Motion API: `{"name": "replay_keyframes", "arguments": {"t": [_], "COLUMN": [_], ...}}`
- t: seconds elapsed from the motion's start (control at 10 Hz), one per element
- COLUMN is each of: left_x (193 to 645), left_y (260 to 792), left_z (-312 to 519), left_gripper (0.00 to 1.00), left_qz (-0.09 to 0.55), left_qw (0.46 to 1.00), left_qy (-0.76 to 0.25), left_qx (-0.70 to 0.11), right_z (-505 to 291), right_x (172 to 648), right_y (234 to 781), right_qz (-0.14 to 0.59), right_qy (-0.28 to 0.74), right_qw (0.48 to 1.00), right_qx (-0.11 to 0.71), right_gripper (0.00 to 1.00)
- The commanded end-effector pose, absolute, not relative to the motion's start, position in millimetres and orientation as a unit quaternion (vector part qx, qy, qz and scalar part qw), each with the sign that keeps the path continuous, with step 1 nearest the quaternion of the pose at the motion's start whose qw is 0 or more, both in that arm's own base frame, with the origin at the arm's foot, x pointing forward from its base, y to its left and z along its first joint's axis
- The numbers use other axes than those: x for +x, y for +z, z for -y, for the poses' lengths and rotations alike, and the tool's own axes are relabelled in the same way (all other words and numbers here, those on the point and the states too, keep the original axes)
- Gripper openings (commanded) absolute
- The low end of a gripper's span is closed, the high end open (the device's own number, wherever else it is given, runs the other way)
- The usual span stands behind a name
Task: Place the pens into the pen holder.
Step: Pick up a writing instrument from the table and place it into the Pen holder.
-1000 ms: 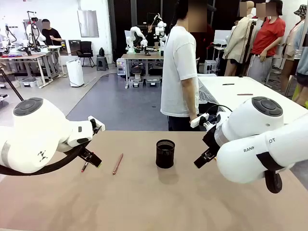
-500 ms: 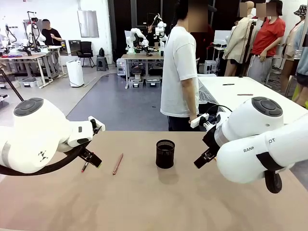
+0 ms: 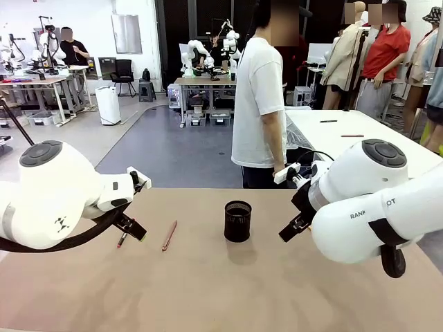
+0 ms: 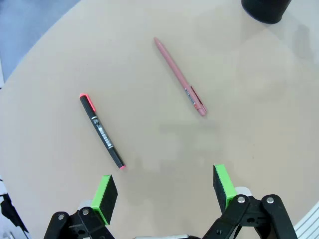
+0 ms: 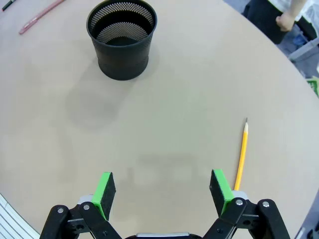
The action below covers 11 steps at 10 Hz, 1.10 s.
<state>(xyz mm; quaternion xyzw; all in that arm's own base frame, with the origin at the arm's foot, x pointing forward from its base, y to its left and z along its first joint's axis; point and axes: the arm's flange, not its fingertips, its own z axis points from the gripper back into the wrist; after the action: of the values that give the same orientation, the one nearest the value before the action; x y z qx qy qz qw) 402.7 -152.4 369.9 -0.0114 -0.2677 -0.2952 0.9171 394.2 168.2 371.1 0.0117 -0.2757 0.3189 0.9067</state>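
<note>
Glossy white rounded arms (image 3: 55, 200) bear dark grey round joint caps (image 3: 40, 153); a black cable (image 3: 69, 242) loops under the left. The left gripper (image 4: 164, 191) and right gripper (image 5: 162, 191) are black with green pads (image 4: 104, 195).

pen holder (image 4: 266, 10) cropped at top, dark pen (image 3: 122, 241) partly hidden

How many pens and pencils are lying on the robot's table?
3. A dark pen and a reddish-brown pen lie left of the pen holder; a yellow pencil lies right of it. The holder looks empty.
</note>
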Motion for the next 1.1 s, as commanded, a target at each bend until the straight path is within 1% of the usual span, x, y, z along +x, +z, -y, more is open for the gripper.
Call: {"name": "replay_keyframes", "arguments": {"t": [0.0, 0.7, 0.8, 1.0], "left_x": [403, 403, 399, 400], "left_y": [370, 370, 378, 388], "left_z": [152, 152, 153, 153], "left_gripper": [1.0, 1.0, 1.0, 1.0], "left_qz": [0.268, 0.268, 0.236, 0.193], "left_qw": [0.917, 0.917, 0.919, 0.92], "left_qy": [-0.295, -0.295, -0.313, -0.331], "left_qx": [-0.012, -0.011, -0.031, -0.079], "right_z": [-168, -168, -163, -166], "right_x": [394, 394, 395, 387], "right_y": [371, 371, 381, 386], "right_qz": [0.276, 0.276, 0.265, 0.244], "right_qy": [0.319, 0.319, 0.327, 0.339], "right_qw": [0.907, 0.907, 0.907, 0.907], "right_qx": [0.012, 0.012, -0.014, -0.055], "right_gripper": [1.0, 1.0, 1.0, 1.0]}}
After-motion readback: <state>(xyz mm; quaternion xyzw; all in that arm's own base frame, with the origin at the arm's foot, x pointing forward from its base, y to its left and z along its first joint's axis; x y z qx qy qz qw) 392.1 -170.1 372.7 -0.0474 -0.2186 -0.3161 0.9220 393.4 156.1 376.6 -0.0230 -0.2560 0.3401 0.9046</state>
